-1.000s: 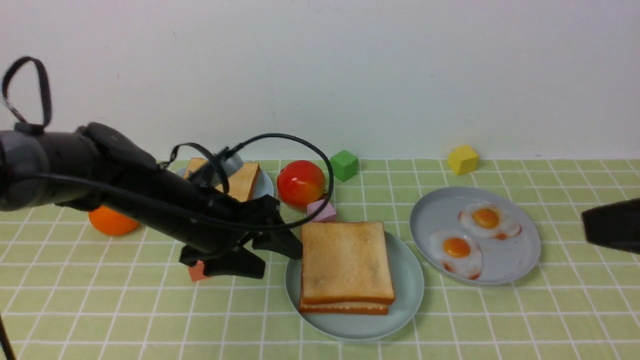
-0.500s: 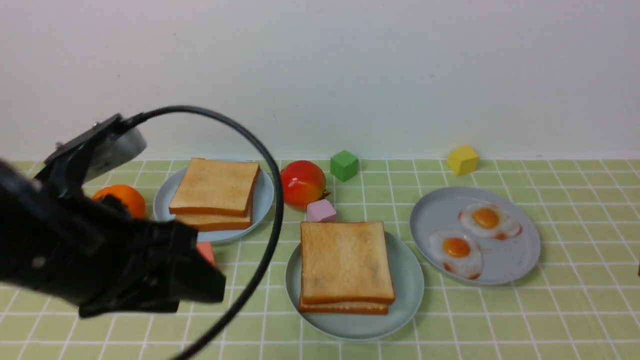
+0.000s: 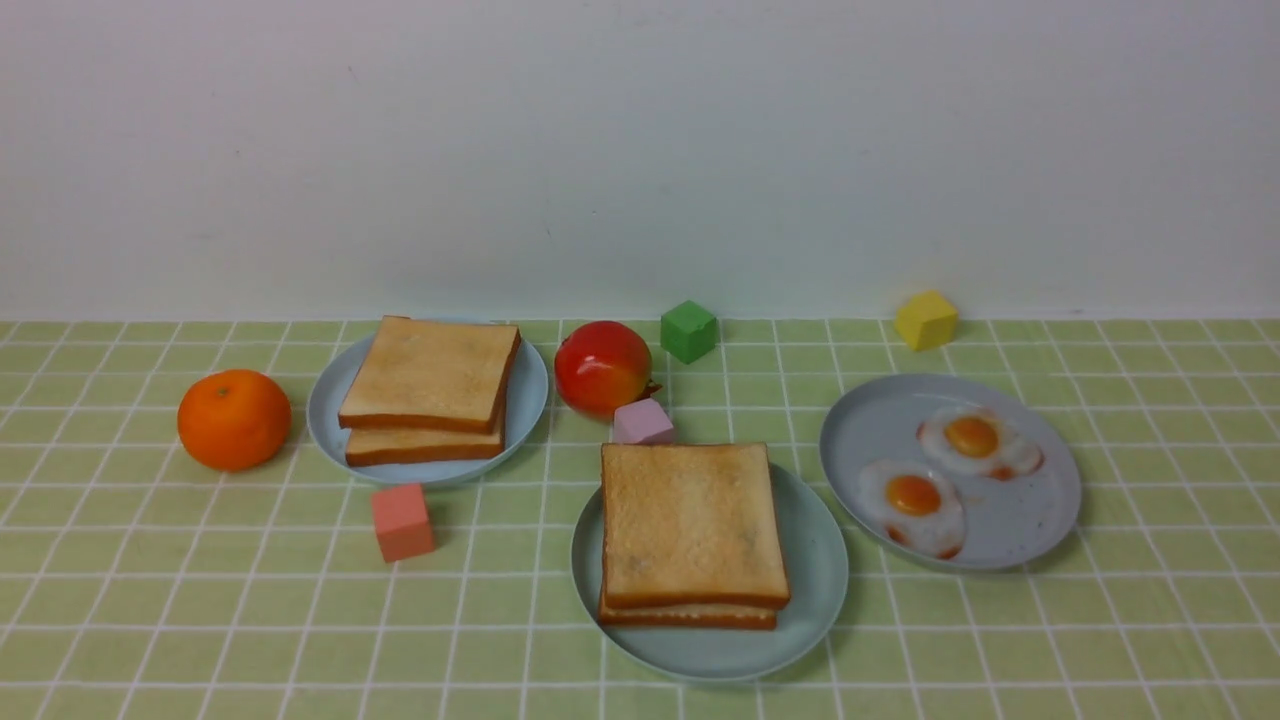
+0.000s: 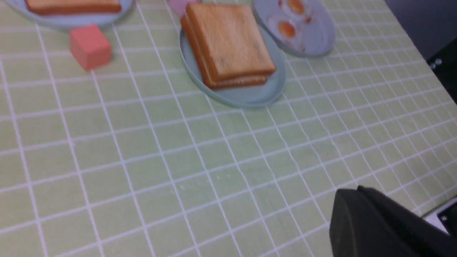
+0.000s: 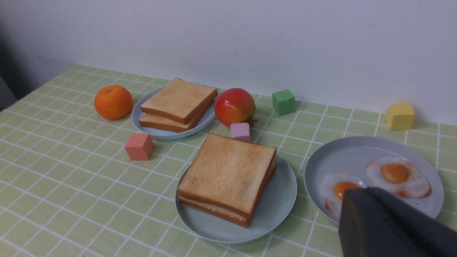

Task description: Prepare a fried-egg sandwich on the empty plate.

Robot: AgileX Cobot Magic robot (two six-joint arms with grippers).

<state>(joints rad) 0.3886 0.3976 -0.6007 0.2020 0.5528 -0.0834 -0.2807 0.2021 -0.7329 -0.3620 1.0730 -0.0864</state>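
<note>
left gripper (image 4: 360,217) closed, nothing held; right gripper (image 5: 371,221) closed, nothing held. Both outside front view, judged parked clear so stack is not knocked.
fried-egg sandwich (image 3: 690,530) laid flat on mint plate (image 3: 815,590), well ahead of left gripper, ahead and to left of right gripper. Pale layer seen between slices; yolk hidden.
Square, so no real long axis; edges roughly lined up with checked tablecloth (image 3: 200,620) grid, one crust edge faced toward robot.
two fried eggs (image 3: 912,500) seen on grey plate (image 3: 1040,530), just ahead of right gripper.

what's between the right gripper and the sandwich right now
Nothing visible does. In the right wrist view the right gripper sees the sandwich on the teal plate unblocked; the grey plate with fried eggs lies flat near the gripper.
</note>
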